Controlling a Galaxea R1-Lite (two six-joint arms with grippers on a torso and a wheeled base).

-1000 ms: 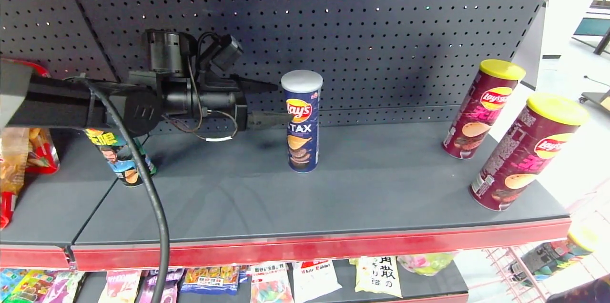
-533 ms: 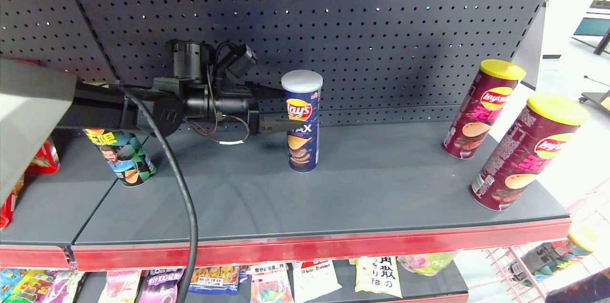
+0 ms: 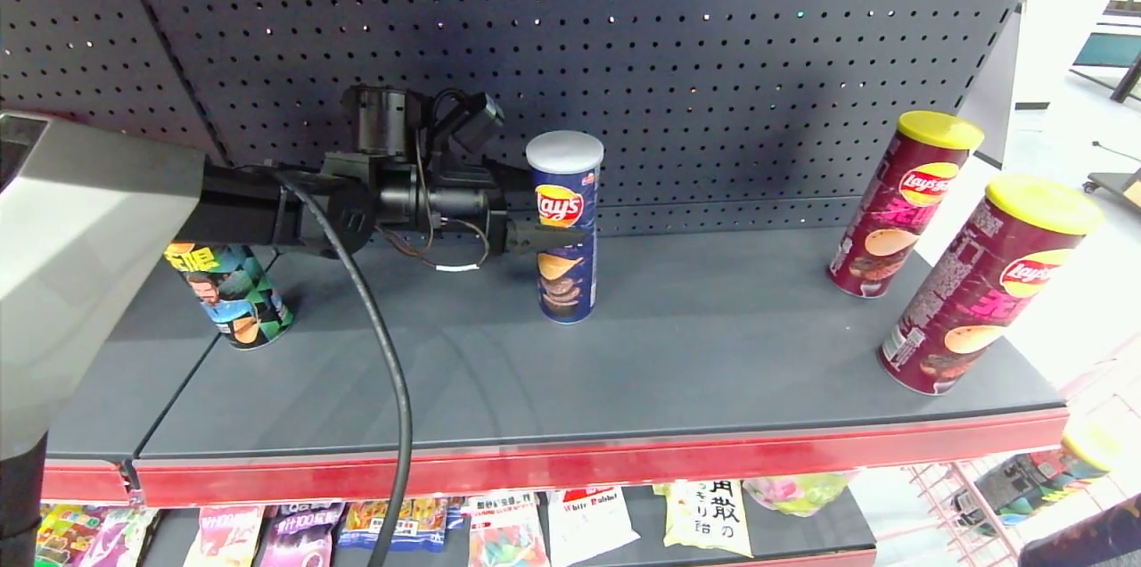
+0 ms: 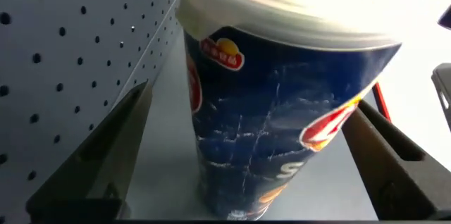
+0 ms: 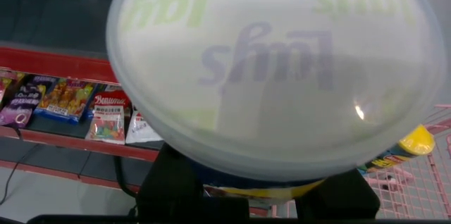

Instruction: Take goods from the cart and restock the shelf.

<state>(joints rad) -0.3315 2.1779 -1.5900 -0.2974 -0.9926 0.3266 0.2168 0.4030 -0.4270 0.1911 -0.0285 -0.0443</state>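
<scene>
A blue chip can (image 3: pixel 564 233) with a white lid stands upright mid-shelf (image 3: pixel 695 353), near the pegboard. My left gripper (image 3: pixel 557 206) comes in from the left and is open, with one finger (image 3: pixel 545 237) in front of the can and the other behind it. In the left wrist view the blue can (image 4: pixel 282 132) sits between the two fingers of the left gripper (image 4: pixel 246 160), with a gap on each side. My right gripper (image 5: pixel 246 189) is shut on a chip can whose clear lid (image 5: pixel 282 62) faces the camera, low in front of the shelf.
Two maroon cans with yellow lids (image 3: pixel 900 206) (image 3: pixel 985 286) stand at the shelf's right end. A colourful can (image 3: pixel 233 295) stands on the left under my arm. Snack bags (image 3: pixel 499 527) fill the lower shelf. The pink wire cart (image 3: pixel 1007 482) holds another can at bottom right.
My left arm has moved right along the shelf, and its open fingers now straddle the blue can. The can has stayed in place.
</scene>
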